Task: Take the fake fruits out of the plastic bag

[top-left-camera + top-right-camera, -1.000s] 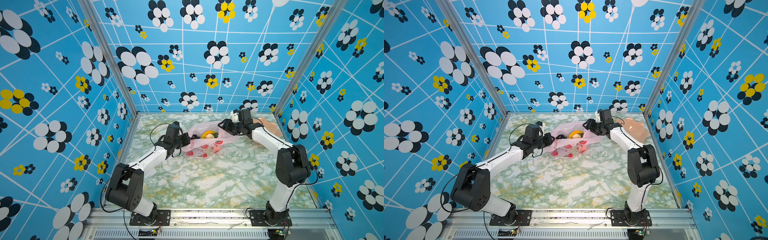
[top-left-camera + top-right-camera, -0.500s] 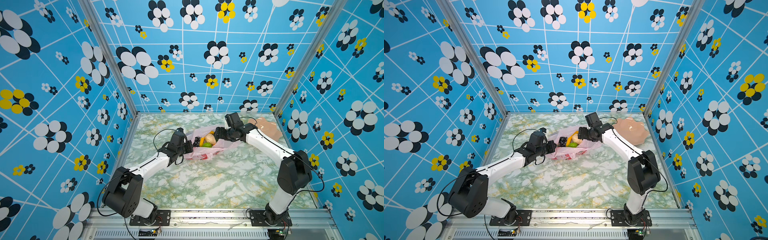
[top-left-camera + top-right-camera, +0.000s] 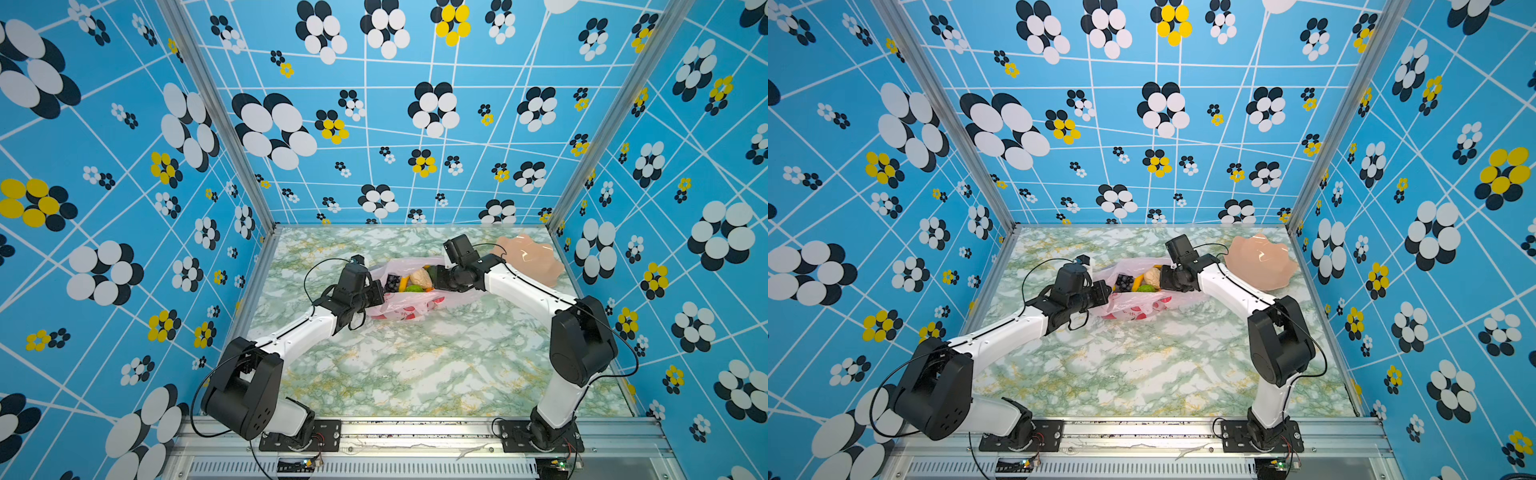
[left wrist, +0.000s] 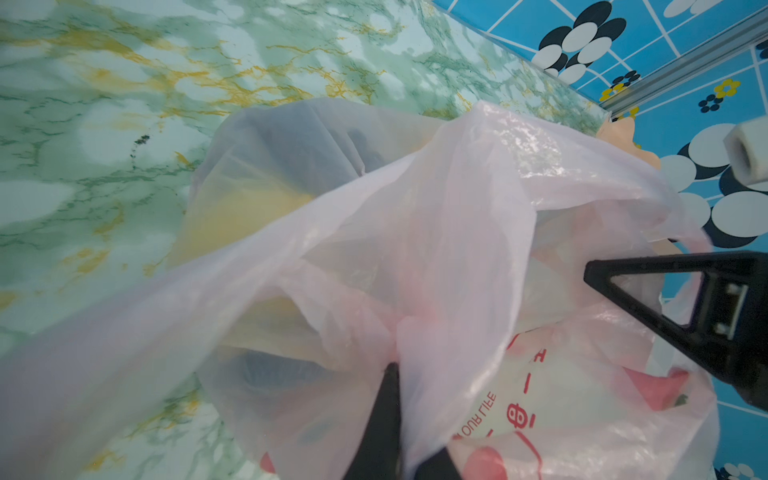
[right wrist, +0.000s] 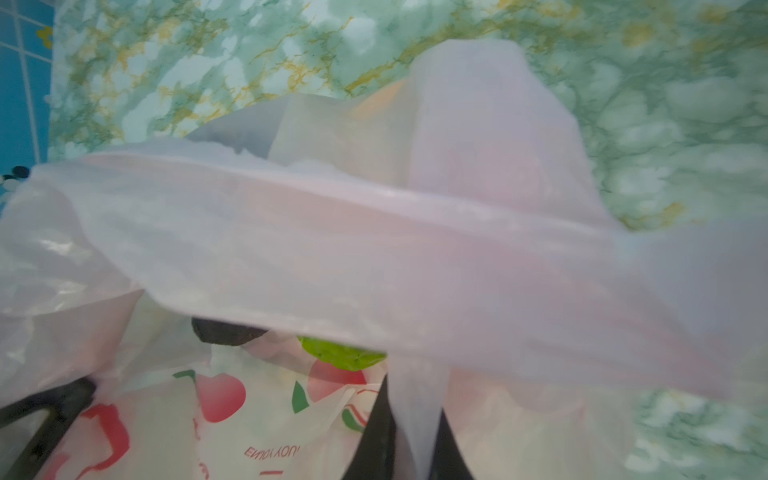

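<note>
left gripper (image 3: 377,291) pinching the plastic bag (image 3: 401,308) at its left rim. fake fruits (image 3: 411,280) lie in the bag's open mouth, just right of it, between both grippers. right gripper (image 3: 437,282) clamped on the right rim; bag rests on the table (image 3: 415,365).

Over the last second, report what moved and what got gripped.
The right gripper swung from near the dish to the mouth of the plastic bag and shut on its edge. The bag's mouth now gapes wider, showing more fake fruits. Unchanged: left gripper shut on the bag, dish in place, fruits inside.
</note>
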Motion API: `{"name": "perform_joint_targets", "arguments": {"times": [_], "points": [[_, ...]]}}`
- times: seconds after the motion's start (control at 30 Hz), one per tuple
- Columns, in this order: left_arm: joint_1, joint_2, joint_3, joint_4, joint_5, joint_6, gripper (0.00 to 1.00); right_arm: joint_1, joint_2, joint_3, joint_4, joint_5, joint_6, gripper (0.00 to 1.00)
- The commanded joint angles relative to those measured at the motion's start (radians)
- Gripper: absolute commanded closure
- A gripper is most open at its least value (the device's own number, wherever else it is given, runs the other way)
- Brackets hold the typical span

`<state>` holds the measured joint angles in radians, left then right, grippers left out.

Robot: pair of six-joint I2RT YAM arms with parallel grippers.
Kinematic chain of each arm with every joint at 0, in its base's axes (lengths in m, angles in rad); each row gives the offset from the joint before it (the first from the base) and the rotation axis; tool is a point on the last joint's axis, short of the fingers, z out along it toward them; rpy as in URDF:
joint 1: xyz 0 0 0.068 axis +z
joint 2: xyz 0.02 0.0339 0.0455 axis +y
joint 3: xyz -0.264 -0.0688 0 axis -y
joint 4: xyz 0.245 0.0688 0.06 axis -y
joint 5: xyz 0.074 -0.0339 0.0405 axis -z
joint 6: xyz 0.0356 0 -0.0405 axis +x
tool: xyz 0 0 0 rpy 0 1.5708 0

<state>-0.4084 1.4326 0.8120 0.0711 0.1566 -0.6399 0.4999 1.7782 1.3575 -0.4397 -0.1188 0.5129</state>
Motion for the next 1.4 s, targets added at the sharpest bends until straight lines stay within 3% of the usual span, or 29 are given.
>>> {"name": "perform_joint_targets", "arguments": {"times": [0.0, 0.13, 0.3, 0.4, 0.57, 0.77, 0.97, 1.1, 1.23, 1.37], "points": [[0.087, -0.047, -0.059, 0.083, 0.098, -0.064, 0.93, -0.061, -0.107, -0.091, 0.222, -0.221, 0.038, 1.00], [0.206, -0.059, -0.140, 0.271, 0.249, -0.185, 0.93, -0.136, -0.161, -0.232, 0.514, -0.381, 0.180, 1.00], [0.242, -0.031, -0.155, 0.345, 0.301, -0.217, 0.92, -0.162, -0.105, -0.303, 0.641, -0.387, 0.263, 1.00], [0.258, -0.032, -0.166, 0.333, 0.300, -0.230, 0.86, -0.186, -0.062, -0.360, 0.748, -0.404, 0.343, 1.00], [0.091, -0.129, 0.022, -0.179, -0.042, 0.021, 0.39, -0.133, -0.088, -0.324, 0.594, -0.337, 0.216, 1.00], [0.005, -0.174, 0.167, -0.545, -0.332, -0.020, 0.18, -0.066, -0.151, -0.322, 0.469, -0.223, 0.103, 1.00], [-0.074, -0.121, 0.229, -0.648, -0.358, -0.088, 0.11, -0.040, -0.181, -0.362, 0.463, -0.183, 0.087, 1.00], [-0.099, -0.067, 0.222, -0.626, -0.307, -0.121, 0.08, -0.029, -0.205, -0.390, 0.461, -0.165, 0.078, 1.00], [-0.063, -0.024, 0.164, -0.521, -0.237, -0.138, 0.06, -0.023, -0.227, -0.415, 0.469, -0.160, 0.066, 1.00], [-0.004, -0.012, 0.066, -0.367, -0.154, -0.125, 0.13, -0.029, -0.237, -0.428, 0.473, -0.158, 0.063, 1.00]]}}
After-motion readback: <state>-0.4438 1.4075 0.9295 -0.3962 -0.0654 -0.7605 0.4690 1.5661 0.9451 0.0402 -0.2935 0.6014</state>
